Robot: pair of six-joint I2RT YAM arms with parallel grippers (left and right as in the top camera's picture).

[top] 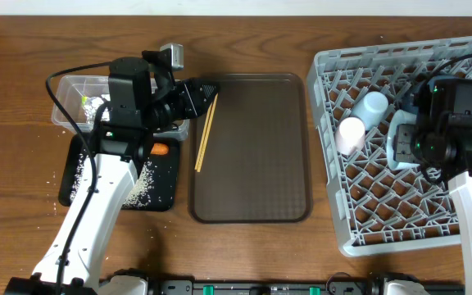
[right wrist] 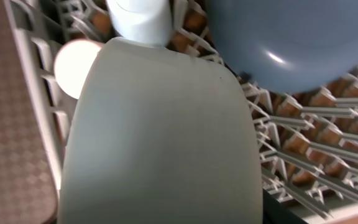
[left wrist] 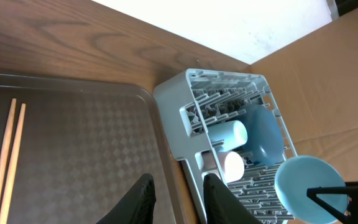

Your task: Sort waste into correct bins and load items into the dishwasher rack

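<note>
**Rack nearly loaded; chopsticks outstanding**

Rack side, right of the overhead view: the dishwasher rack (top: 383,201) holds the pale pink cup (top: 351,135) and the light blue cup (top: 374,106), lying side by side near its upper left. The dark-blue plate (left wrist: 263,130) stands on edge just behind them. Your right gripper (top: 420,146) is clamped on the light blue bowl (top: 401,143), which sits over the rack's middle. Whether the bowl is seated in the lattice I cannot tell.

Waste side, upper left: the clear tub (top: 62,111) shows the silver foil wrapper (top: 97,103) and a bit of the yellow-green packet (top: 85,98). The arm hides the rest of it. Below it, the black tray (top: 158,197) carries the orange carrot (top: 160,150) and the white rice (top: 142,184). No grains lie on the table (top: 23,164) beside the tray's left edge. Tissue and brown lump not visible.

Centre: the brown serving tray (top: 252,164) is bare except for the chopsticks (top: 205,131) along its left edge. Your left gripper (left wrist: 178,186) hangs over the tray's upper left corner, jaws apart, nothing between them.

Judgement: sorting looks done and four of five items are at the rack. Left to do: release the bowl, move the chopsticks.
</note>
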